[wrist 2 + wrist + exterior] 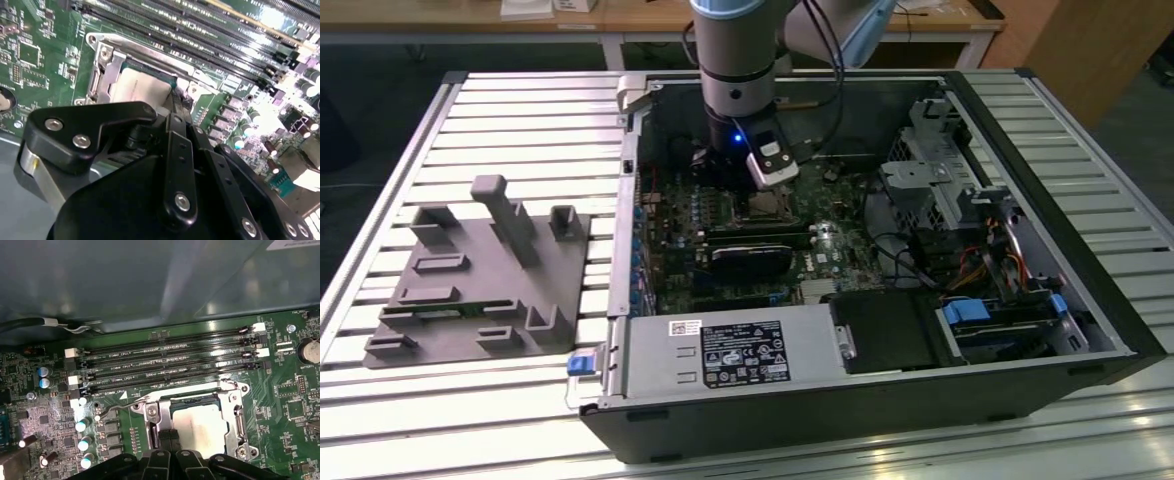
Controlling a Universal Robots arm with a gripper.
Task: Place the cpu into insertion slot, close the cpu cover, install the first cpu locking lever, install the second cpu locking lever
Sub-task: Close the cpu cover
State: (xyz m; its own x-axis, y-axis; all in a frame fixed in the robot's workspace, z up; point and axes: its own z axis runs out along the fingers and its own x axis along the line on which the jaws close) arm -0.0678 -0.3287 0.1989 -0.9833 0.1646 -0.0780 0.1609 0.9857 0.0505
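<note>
Silver cpu [200, 427] seated under cpu cover [236, 407]; tool [170, 439] pressed together, beside cpu's edge.

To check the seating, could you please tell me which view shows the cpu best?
The first wrist view: the cpu lies nearly whole and face-on inside the cpu cover window. In the second wrist view it is partly hidden; in the exterior view it is a tiny patch.
</note>
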